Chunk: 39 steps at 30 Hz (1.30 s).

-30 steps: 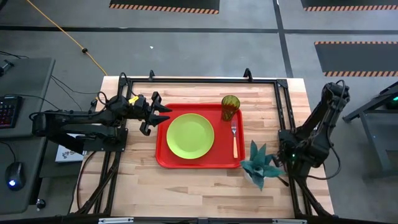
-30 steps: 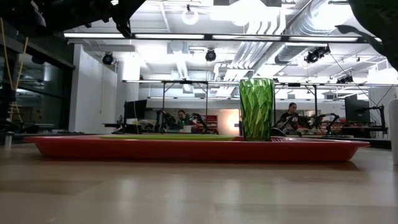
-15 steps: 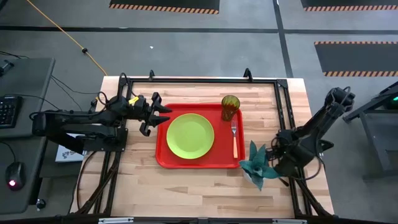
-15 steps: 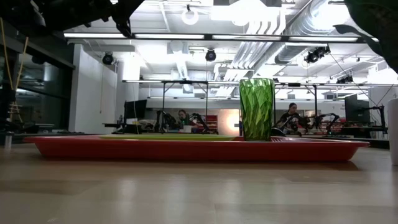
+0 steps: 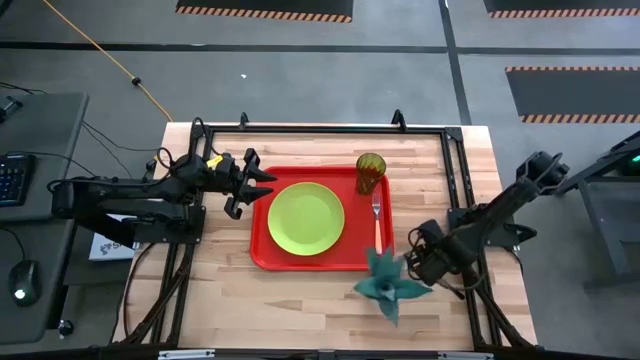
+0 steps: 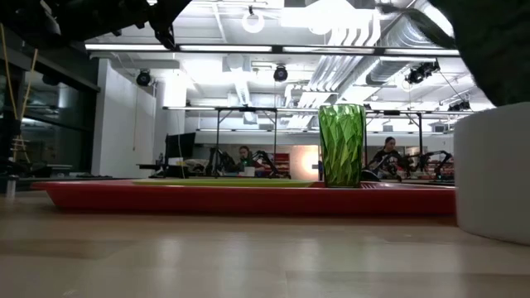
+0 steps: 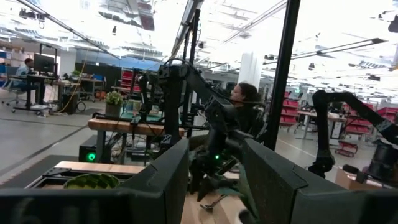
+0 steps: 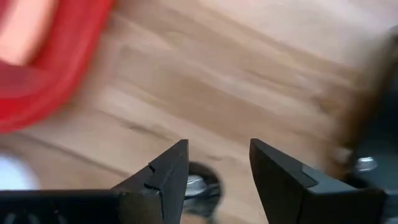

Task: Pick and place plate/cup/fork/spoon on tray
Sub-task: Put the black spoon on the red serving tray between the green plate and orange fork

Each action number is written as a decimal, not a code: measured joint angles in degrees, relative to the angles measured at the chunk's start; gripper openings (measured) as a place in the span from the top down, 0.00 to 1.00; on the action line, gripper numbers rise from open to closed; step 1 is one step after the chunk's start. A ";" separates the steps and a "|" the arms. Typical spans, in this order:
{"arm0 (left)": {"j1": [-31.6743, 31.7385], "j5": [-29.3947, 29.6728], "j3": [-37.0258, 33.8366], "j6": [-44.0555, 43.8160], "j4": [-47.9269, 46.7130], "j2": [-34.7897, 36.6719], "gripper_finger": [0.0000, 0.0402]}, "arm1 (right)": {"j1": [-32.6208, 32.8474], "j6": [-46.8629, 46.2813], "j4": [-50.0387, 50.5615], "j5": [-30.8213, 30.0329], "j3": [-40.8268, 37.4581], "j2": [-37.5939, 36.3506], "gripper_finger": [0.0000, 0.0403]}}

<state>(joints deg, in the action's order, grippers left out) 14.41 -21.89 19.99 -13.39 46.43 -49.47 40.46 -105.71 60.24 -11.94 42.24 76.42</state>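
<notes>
The red tray [image 5: 262,255] lies mid-table. On it rest the lime-green plate [image 5: 306,218], the green cup [image 5: 370,172] standing upright at the far right corner, and the orange-handled fork [image 5: 377,225] along the right side. My left gripper [image 5: 262,187] is open and empty, hovering at the tray's left edge. My right gripper [image 5: 418,262] is open and low over the wood, just right of the tray's near right corner. A small dark shiny rounded thing [image 8: 200,185], perhaps the spoon, lies on the wood between its fingertips. Part of the spoon shows by my right gripper in the high view. My right gripper stands close against the right side of the teal spiky plant [image 5: 385,285]. The arm and the leaves hide the place where they meet, so I cannot tell whether it touches the plant.
The teal plant in its white pot [image 6: 493,178] stands on the wood by the tray's near right corner, left of my right gripper. Black frame rails [image 5: 455,190] run along the table's sides. Bare wood lies near the front edge [image 5: 300,310].
My right gripper has come down and gone toward the table's left, to the tray's near right corner. The teal plant has slid along the table toward the left and near edge and turned about. My left arm has kept still.
</notes>
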 joint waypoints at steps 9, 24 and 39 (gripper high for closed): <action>0.00 0.00 0.00 0.00 -0.04 0.00 0.65 | 0.45 7.95 0.11 3.60 -0.07 0.75 0.60; 0.00 0.03 0.00 0.00 0.03 0.00 0.65 | -0.12 24.84 -0.14 3.25 -0.21 -5.20 0.60; 0.01 0.61 0.00 0.57 0.25 -0.01 0.65 | -8.09 29.92 -25.76 11.32 -21.68 -27.96 0.60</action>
<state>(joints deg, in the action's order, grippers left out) 14.43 -21.28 19.99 -12.82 46.68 -49.48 32.36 -75.79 34.48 -0.62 20.56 48.46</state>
